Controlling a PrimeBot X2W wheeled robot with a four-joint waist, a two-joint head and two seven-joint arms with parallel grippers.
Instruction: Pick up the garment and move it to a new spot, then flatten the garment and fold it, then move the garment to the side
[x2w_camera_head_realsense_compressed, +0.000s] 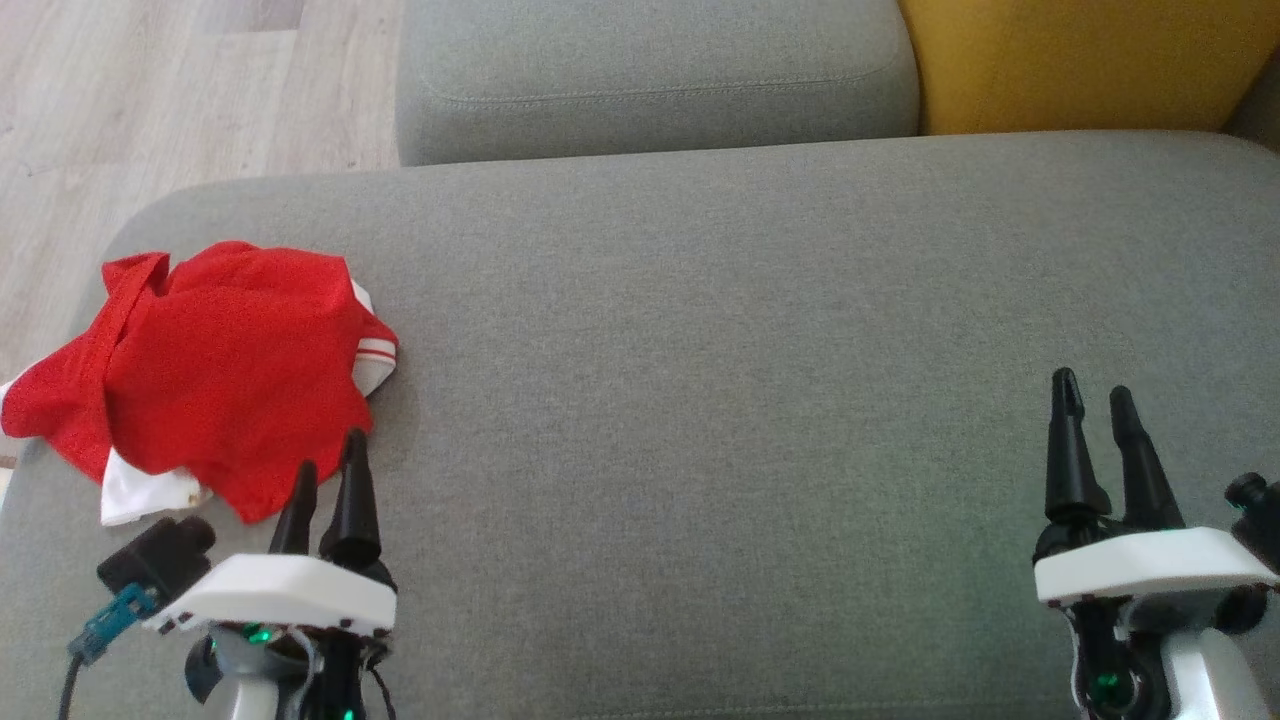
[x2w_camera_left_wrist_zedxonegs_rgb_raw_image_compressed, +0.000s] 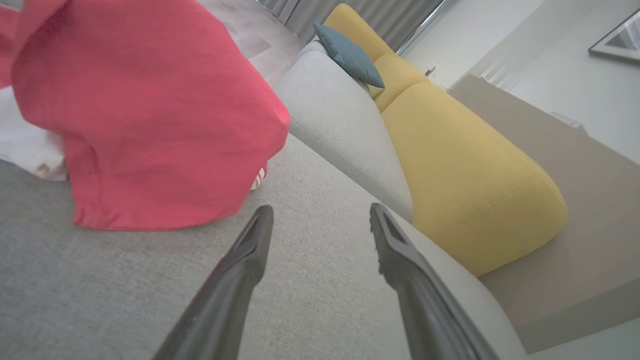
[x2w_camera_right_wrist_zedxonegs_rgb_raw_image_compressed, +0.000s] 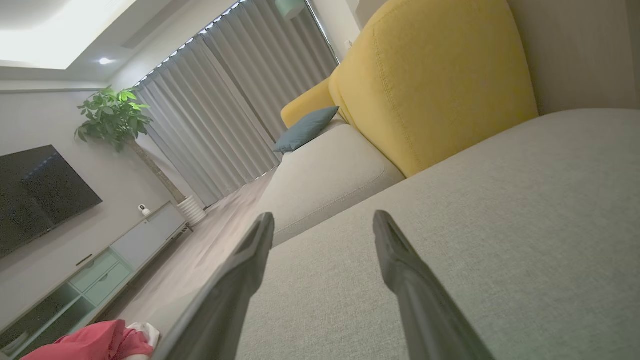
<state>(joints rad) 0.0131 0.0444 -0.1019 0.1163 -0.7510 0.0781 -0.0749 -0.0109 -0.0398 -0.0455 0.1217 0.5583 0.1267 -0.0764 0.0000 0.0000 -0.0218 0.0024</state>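
Likely soft, light and limp, the crumpled garment (x2w_camera_head_realsense_compressed: 220, 370) lies at the left edge of the sofa seat (x2w_camera_head_realsense_compressed: 750, 350), its near hem the best hold for the left pincer (x2w_camera_head_realsense_compressed: 330, 455), apart and empty like the right pincer (x2w_camera_head_realsense_compressed: 1092, 388).

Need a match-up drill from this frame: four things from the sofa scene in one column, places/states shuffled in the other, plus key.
Column A
1. crumpled red-and-white fabric garment
2. left gripper
3. right gripper
4. yellow fabric back cushion

Column B
a. top right, behind the grey fabric sofa seat
b. open, over bare seat, lower right
c. heaped at the seat's left end
d. open, fingers just short of the garment

Pairs: 1-c, 2-d, 3-b, 4-a
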